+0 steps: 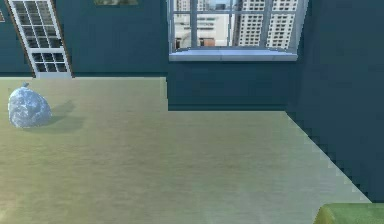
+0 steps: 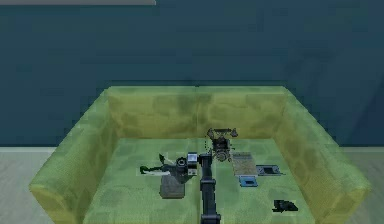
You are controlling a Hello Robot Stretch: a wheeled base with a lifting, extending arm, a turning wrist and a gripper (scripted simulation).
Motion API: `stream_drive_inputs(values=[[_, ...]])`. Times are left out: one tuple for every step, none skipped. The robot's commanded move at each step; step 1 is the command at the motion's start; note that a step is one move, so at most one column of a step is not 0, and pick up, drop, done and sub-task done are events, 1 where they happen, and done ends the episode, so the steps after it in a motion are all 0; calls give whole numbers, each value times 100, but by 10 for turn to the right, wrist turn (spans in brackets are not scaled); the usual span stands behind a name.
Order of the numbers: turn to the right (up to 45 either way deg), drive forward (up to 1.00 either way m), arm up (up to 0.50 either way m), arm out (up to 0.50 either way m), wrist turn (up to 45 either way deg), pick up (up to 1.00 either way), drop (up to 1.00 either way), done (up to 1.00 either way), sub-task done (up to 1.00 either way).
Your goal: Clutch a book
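On the seat of a green sofa (image 2: pixel 130 115), the dark arm rises from the bottom edge to two white squares. Left of them is the gripper (image 2: pixel 152 166), its thin fingers low over the seat cushion. A grey blocky thing (image 2: pixel 175 186) lies just below it, and I cannot tell whether the gripper holds anything. Right of the arm lie two small flat rectangular things, one bluish (image 2: pixel 247 181) and one darker (image 2: pixel 267 170); either could be a book. A brownish spindly thing (image 2: pixel 222 134) sits by the sofa's back cushion.
A small black thing (image 2: pixel 284 206) lies at the seat's front right. Dark teal wall stands behind the sofa. Ahead is open tan floor with a pale blue bag (image 1: pixel 29 106) at the left, a glazed white door (image 1: pixel 43 38), a window (image 1: pixel 235 28) and a sofa corner (image 1: pixel 350 213).
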Motion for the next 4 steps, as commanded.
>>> stream_drive_inputs(values=[[0, 0, 0, 0, 270, 0, 0, 0, 0], [0, 0, -30, 0, 0, 0, 0, 0, 0], [0, 0, 0, 0, 0, 100, 0, 0, 0], [0, 0, 10, 0, 0, 0, 0, 0, 0]])
